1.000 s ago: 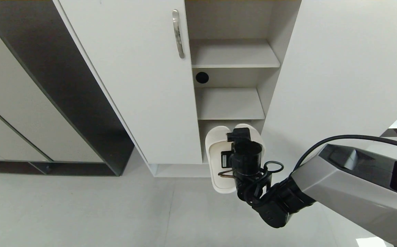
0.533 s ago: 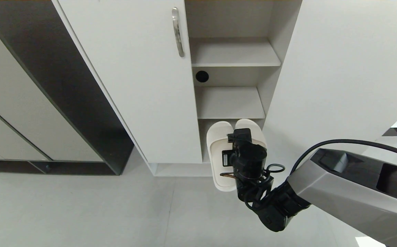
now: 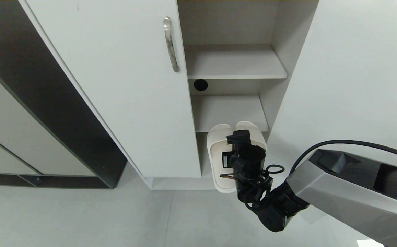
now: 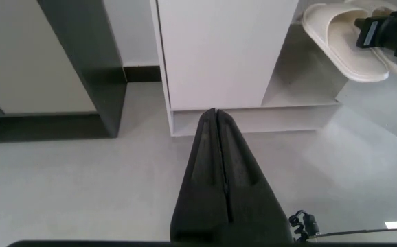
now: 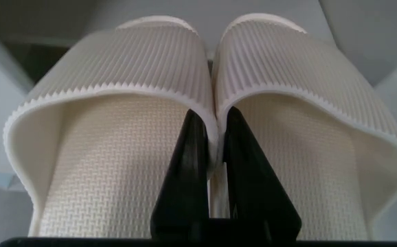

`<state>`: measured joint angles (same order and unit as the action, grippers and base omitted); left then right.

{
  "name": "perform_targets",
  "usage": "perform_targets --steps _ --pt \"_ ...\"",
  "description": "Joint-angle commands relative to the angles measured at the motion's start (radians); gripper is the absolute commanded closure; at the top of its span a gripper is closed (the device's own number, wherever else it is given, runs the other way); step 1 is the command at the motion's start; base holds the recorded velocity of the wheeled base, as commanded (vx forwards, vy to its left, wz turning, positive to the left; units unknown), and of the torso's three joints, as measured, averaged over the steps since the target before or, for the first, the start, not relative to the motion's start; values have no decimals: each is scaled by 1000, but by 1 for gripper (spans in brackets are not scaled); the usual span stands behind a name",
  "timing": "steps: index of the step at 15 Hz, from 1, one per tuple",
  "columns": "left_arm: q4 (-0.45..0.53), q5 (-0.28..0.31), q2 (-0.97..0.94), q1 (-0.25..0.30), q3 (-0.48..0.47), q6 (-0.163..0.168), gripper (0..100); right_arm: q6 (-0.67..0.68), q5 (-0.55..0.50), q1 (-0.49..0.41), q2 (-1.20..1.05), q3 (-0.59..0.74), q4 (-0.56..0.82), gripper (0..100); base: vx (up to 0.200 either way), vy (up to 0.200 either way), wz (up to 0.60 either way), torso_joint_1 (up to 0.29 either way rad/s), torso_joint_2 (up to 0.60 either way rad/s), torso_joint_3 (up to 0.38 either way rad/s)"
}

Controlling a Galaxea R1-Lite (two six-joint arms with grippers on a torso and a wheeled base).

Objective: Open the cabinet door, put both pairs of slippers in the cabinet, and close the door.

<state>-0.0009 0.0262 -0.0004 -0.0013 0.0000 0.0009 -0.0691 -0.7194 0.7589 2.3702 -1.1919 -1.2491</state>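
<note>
A pair of cream slippers [image 3: 218,154] hangs side by side in front of the cabinet's lowest compartment [image 3: 201,159], toes towards the cabinet. My right gripper [image 3: 238,134] is shut on the slippers' two inner edges, pinching them together; the right wrist view shows its fingertips [image 5: 197,130] clamping the ribbed straps of the slippers [image 5: 116,144]. The cabinet door [image 3: 349,79] on the right stands swung open. My left gripper [image 4: 216,115] is shut on nothing, low over the floor, pointing at the cabinet's base, with the slippers [image 4: 339,34] off to one side.
Two bare white shelves [image 3: 234,61] [image 3: 229,113] sit above the lowest compartment. The left door [image 3: 116,89] with its metal handle [image 3: 170,44] is closed. A dark panel [image 3: 47,96] runs along the left. Grey floor [image 3: 81,216] lies open in front.
The head camera has shifted, so the cabinet looks closer. Against the cabinet, the slippers in my right gripper have moved forward and now overlap the lower shelf's edge.
</note>
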Motion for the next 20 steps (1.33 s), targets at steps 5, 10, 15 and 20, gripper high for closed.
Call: perform_targets --steps 5,10,15,20 --pt "-1 0 0 0 0 1 100 0 1 0 7 2 -3 100 200 0 0 1 2 2" --pt "-1 0 0 0 0 2 100 0 3 0 29 -14 -3 100 120 0 0 1 0 1" --pt "-1 0 0 0 0 7 100 2 8 -69 101 -160 53 100 0 0 0 0 0 0" --pt "-1 1 0 0 0 7 100 2 9 -121 196 -474 234 100 0 0 0 0 0 0"
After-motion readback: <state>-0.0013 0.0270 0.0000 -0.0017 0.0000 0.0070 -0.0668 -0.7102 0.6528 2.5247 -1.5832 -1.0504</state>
